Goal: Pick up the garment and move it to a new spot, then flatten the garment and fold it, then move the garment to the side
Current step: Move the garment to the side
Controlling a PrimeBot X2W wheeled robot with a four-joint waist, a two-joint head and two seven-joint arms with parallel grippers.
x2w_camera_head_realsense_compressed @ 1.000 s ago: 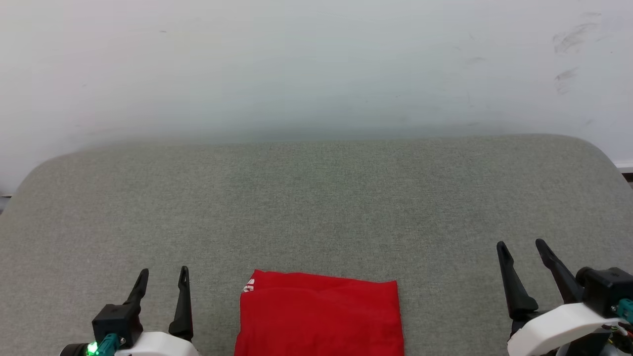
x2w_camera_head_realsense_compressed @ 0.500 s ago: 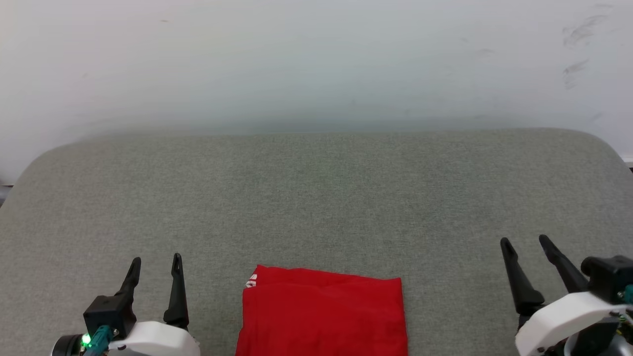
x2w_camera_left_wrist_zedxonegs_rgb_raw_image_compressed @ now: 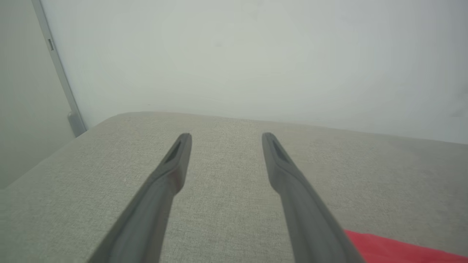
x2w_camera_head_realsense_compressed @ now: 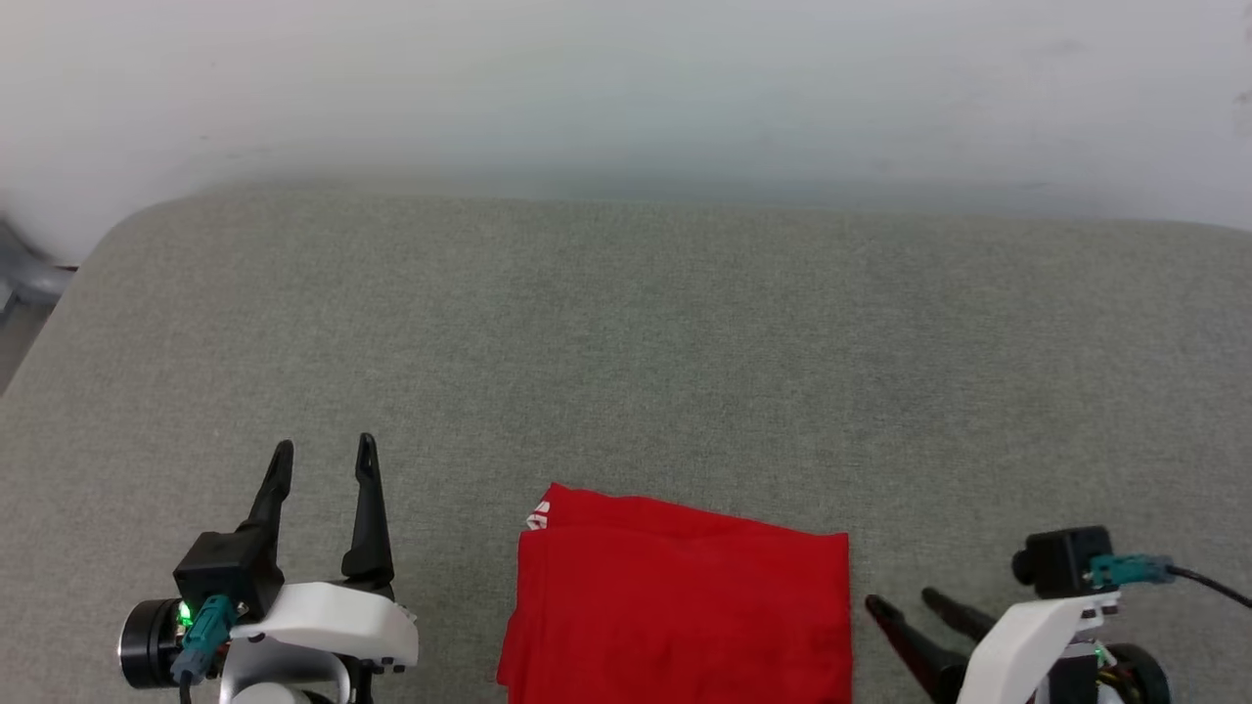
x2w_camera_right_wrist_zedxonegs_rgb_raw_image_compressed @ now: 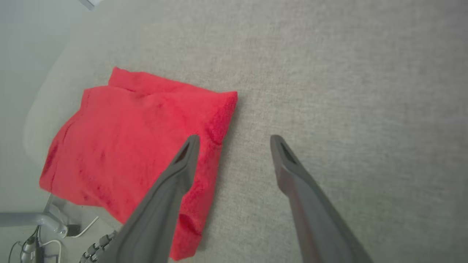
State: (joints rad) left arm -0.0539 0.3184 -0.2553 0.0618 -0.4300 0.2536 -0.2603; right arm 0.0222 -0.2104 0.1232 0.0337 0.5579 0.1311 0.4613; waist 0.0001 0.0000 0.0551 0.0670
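The garment (x2w_camera_head_realsense_compressed: 675, 606), bright red and folded into a rectangle, lies at the near edge of the grey padded surface (x2w_camera_head_realsense_compressed: 626, 342), with a bit of white print at its far left corner. My left gripper (x2w_camera_head_realsense_compressed: 325, 448) stands open to its left, fingers pointing away over bare padding; in the left wrist view the open left gripper (x2w_camera_left_wrist_zedxonegs_rgb_raw_image_compressed: 226, 136) has a sliver of the garment (x2w_camera_left_wrist_zedxonegs_rgb_raw_image_compressed: 395, 250) at lower right. My right gripper (x2w_camera_head_realsense_compressed: 900, 599) is open and low, pointing at the garment's right edge. In the right wrist view the right gripper (x2w_camera_right_wrist_zedxonegs_rgb_raw_image_compressed: 234, 138) straddles the edge of the garment (x2w_camera_right_wrist_zedxonegs_rgb_raw_image_compressed: 139, 138).
A pale wall (x2w_camera_head_realsense_compressed: 626, 88) rises right behind the padded surface. A grey metal post (x2w_camera_head_realsense_compressed: 29, 279) stands off its left end. In the right wrist view, floor with cables and a metal leg (x2w_camera_right_wrist_zedxonegs_rgb_raw_image_compressed: 33, 226) shows past the near edge, which the garment slightly overhangs.
The camera has shifted. My right gripper has dropped and turned from pointing away to pointing left at the garment's right edge. The left gripper and the garment stay put.
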